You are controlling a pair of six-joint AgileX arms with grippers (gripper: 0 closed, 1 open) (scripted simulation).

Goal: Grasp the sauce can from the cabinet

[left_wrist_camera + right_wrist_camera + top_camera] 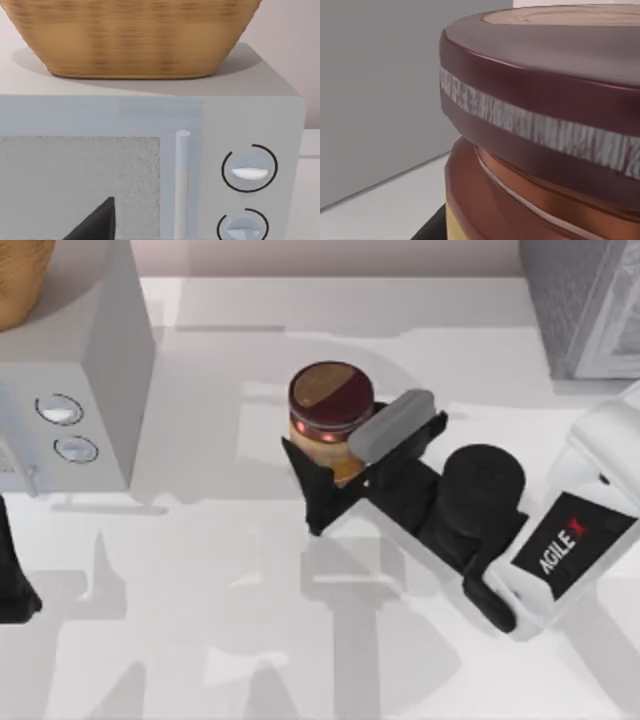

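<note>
Closing stage: right pincer [335,462] sits around the sauce can [330,400], dark fingers either side of the orange-tan label — whether they have a firm grip on it I cannot tell.
Can position: upright near the middle of the bench [200,640], well apart from the cabinet [585,300] at the far right corner.
Done so far: can is out in the open, clear of the cabinet, and the pincer has reached it.
Left to do: my judgement — close the fingers and lift; nothing shows the can off the bench yet.
Left arm: parked at the left edge, its wrist view facing the light grey microwave [250,150] with two round knobs and a wicker basket [130,35] on top.
Surface: smooth white bench, shadowed, with a pale wall behind.
</note>
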